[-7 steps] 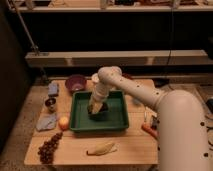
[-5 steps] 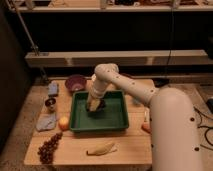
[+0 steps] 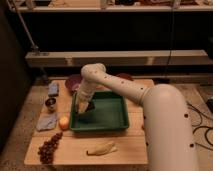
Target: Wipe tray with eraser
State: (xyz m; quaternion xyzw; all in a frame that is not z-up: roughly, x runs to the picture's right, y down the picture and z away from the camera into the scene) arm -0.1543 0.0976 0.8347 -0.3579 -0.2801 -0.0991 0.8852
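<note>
A green tray [image 3: 107, 120] sits in the middle of the wooden table. My white arm reaches from the right over the tray. My gripper [image 3: 84, 106] is down at the tray's left side, above its floor. A dark block that looks like the eraser [image 3: 89, 106] is at the gripper's tip, pressed near the tray's left wall.
A dark red bowl [image 3: 73, 82] stands behind the tray. A blue item [image 3: 53, 89], a small cup [image 3: 50, 103], a grey cloth [image 3: 47, 121] and an orange fruit [image 3: 63, 122] lie to the left. Grapes [image 3: 49, 148] and a banana [image 3: 101, 148] lie at the front.
My gripper has moved left across the tray, from its middle to its left wall.
</note>
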